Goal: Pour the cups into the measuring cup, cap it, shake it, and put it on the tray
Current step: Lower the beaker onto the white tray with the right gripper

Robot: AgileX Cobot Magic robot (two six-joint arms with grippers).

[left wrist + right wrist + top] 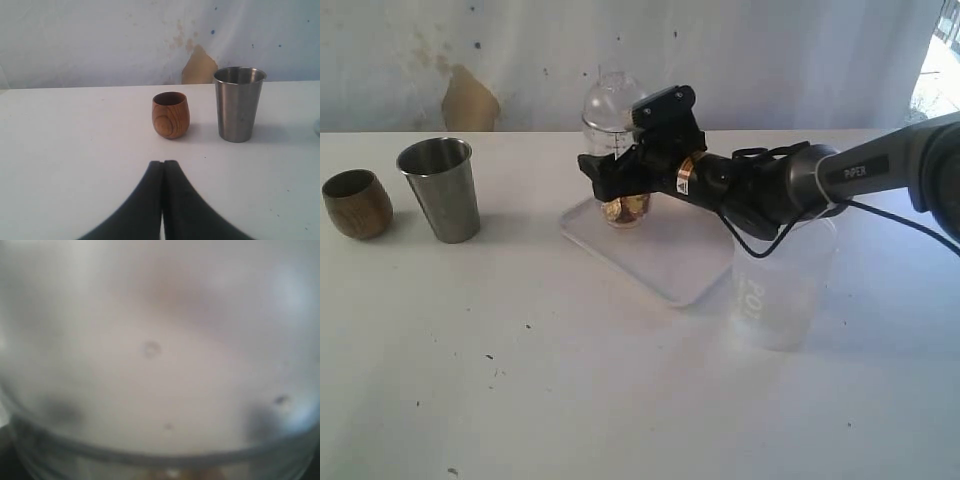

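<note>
Measuring cup: the measuring cup (625, 207) is standing upright on the tray (670, 262), near its far left corner, with something brownish lying at its bottom.
Cap: a clear domed cap (610, 105) is sitting on top of the measuring cup.
Right gripper: the right gripper (618, 178) is reaching in from the right, and its jaws are standing wide, one on each side of the measuring cup, appearing to be clasping it.
Right wrist view: the clear wall of the cup is filling the whole picture and is looking blurred.
Left gripper: the left gripper (163, 163) is held well above the counter (620, 400); its jaws are pressed together and holding nothing.
Steel tumbler: the steel tumbler (440, 190) is standing upright on the counter, well apart from the tray on the left.
Wooden cup: the wooden cup (357, 204) is standing upright near the tumbler, on the side away from the tray, not touching it.
Frosted tub: a frosted tub (785, 290) with lettering is standing on the counter just beside the right end of the tray, under the right arm.
</note>
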